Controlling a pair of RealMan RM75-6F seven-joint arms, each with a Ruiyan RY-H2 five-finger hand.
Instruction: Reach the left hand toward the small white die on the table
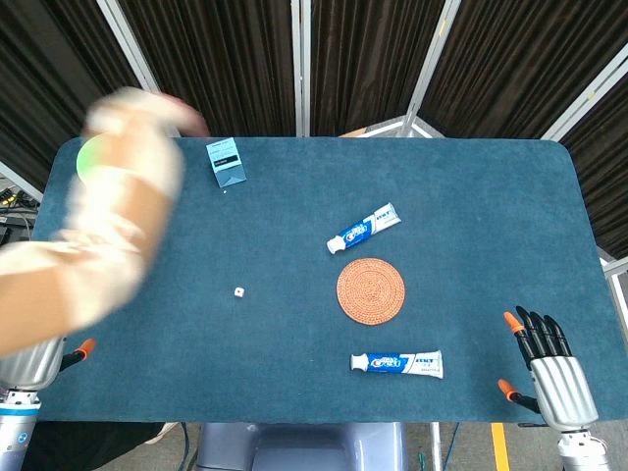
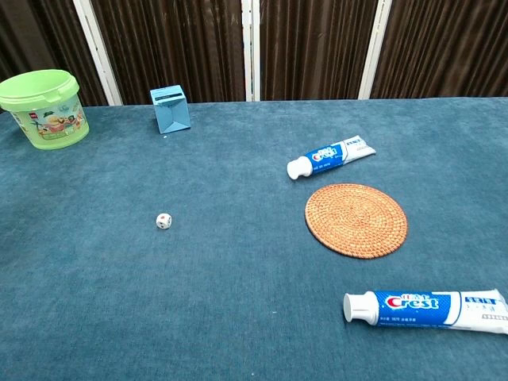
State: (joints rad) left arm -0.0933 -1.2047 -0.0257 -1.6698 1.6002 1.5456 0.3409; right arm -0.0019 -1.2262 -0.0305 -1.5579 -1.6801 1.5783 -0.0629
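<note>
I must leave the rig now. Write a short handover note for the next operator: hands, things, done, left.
Left hand: raised and still at the near left table edge; whether it is open or shut cannot be told. The blur in the head view is a person's arm.
Right hand: at the near right table edge, fingers straight, holding nothing.
Small white die: alone on the blue cloth, left of the woven coaster, untouched.
Done: nothing at the die.
Left: bring the left hand to the die.

A die (image 2: 163,221) lies left of a round mat (image 2: 355,220) on the surface (image 2: 238,317). One tube (image 2: 330,157) lies behind the mat, another (image 2: 429,308) before it.
</note>
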